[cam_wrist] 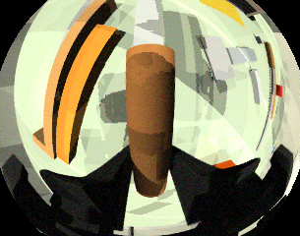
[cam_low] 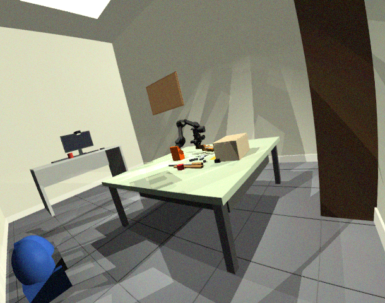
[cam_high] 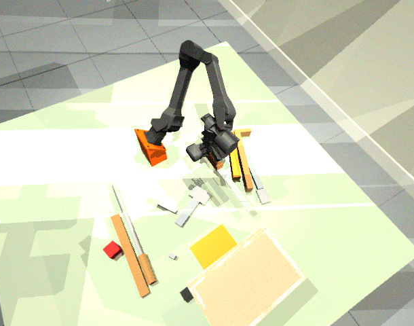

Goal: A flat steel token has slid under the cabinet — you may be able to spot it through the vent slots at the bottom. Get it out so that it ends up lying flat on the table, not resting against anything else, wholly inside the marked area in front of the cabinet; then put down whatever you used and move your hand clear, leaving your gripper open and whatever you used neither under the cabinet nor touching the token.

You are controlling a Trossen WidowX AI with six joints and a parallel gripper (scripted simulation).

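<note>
My gripper is low over the table and shut on the brown round handle of a tool. In the wrist view its pale shaft runs on from the handle along the table. The beige cabinet stands at the near right. The yellow marked area lies in front of it. The steel token is not in sight in any view.
A yellow bar, an orange L-stick and a grey scraper lie right of the gripper. A white T-tool, an orange slat, a brown-handled rod, a red cube, a small grey block and a black block lie nearer.
</note>
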